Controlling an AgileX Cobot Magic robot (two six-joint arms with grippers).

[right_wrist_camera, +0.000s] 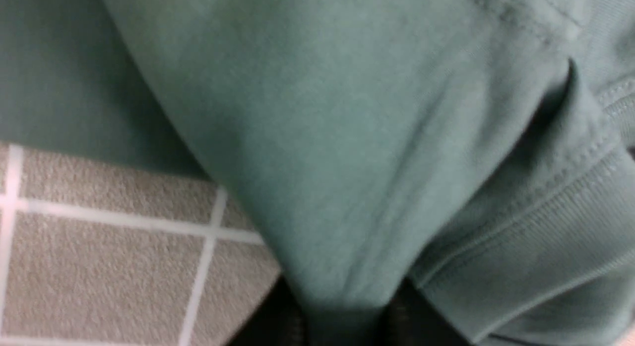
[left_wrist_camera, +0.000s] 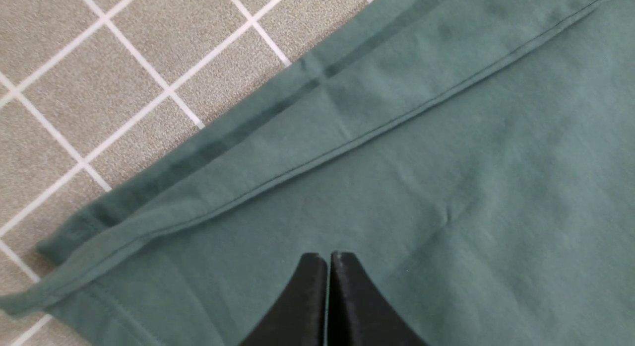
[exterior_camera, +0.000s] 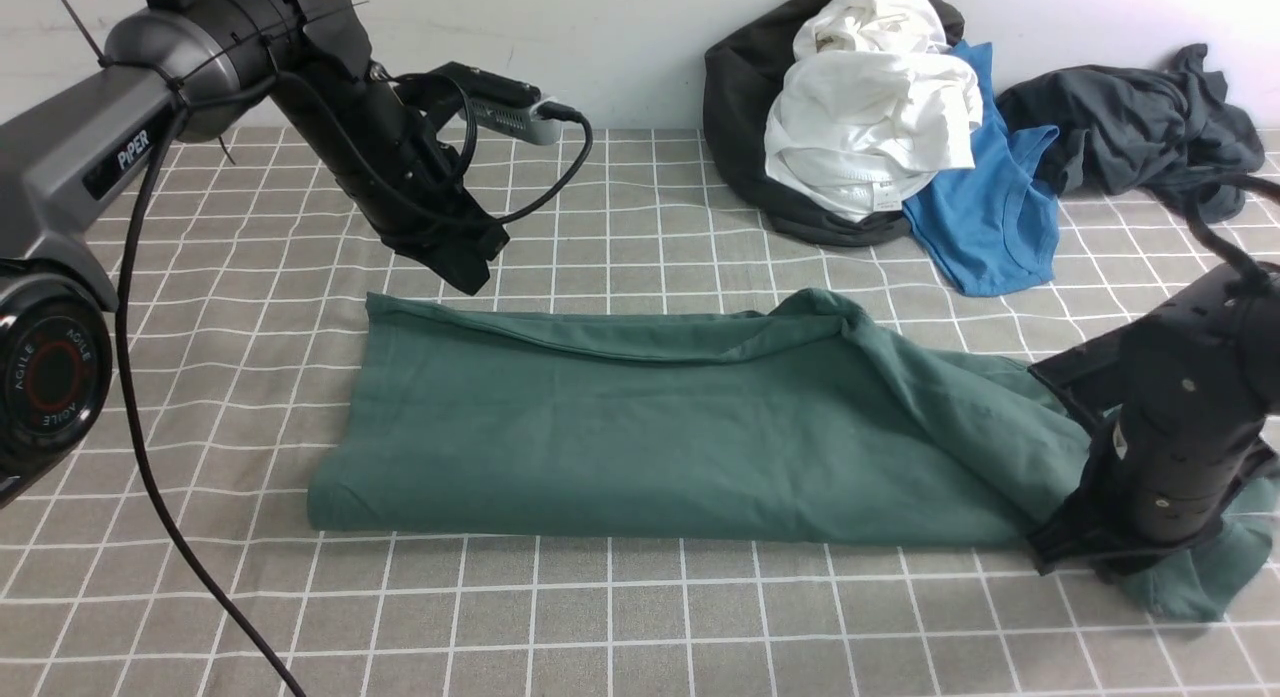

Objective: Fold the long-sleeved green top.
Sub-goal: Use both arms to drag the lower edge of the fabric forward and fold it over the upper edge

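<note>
Fabric, dark green and matte, spreads long and low across the tiled-looking worktop (exterior_camera: 640, 617), and that's the top (exterior_camera: 640, 427), folded into a long band whose length runs from the left arm's side over to the right arm's! Take the blue garment (exterior_camera: 985, 207) as the landmark: the top lies nearer the robot than that, most of it off to the left, with a bunched end reaching out to the right. And here's what matters: that bunched end is at the right tool (right_wrist_camera: 342, 311), a gathered tuck of cloth between its closing fingertips, so the right arm is the one to work it. Over on the left of the landmark, the left tool (exterior_camera: 475, 277) has its fingertips drawn together, nothing between them, above the band's far edge. Look at the textures: smooth, soft knit through the flat body, a slim stitched hem curving along the far side, ribbing and double seams at the crumpled end. Next, I'd judge, the right arm should lay that loose end in over the band, keeping it low, because a hard pull could skew the whole strip.
</note>
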